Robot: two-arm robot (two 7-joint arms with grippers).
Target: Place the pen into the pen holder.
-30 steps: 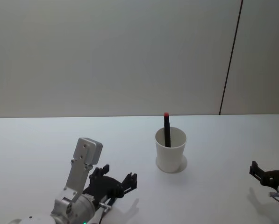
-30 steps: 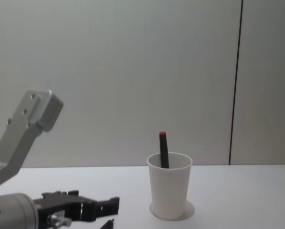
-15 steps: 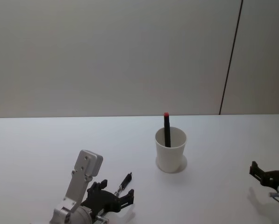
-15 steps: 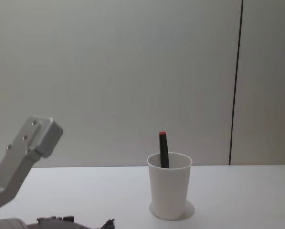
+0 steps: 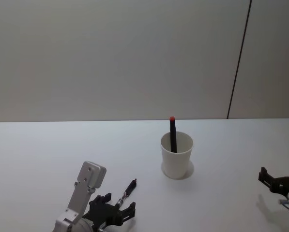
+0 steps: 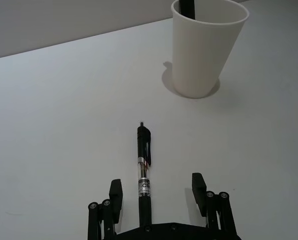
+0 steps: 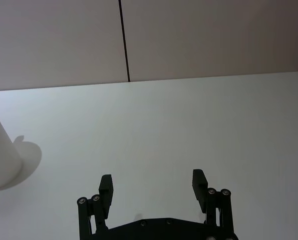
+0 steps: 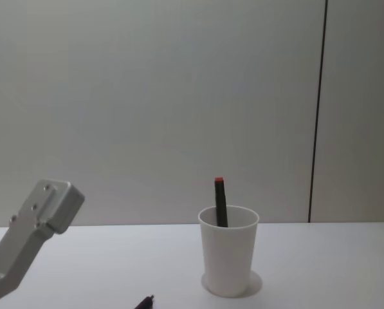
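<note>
Black pen [image 6: 144, 165] lying flat on counter [image 6: 54, 110], between spread fingers [image 6: 116, 192] of left gripper [image 6: 156, 182], touching neither. Long axis running straight out from gripper, clicker end pointing outward, white cup [image 6: 208, 50] standing farther out and to robot's right. Red-topped pen [image 5: 173, 133] standing inside cup. Judged next need: closing across barrel. Right gripper [image 7: 152, 181] idling spread near counter's right edge; left arm nearer.

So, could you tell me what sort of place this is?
Probably a lab test bench: a white table, plain wall panels behind, and a cup holding a red-tipped pen, plus a pen lying inside the open left gripper. The right gripper rests open at the right.
</note>
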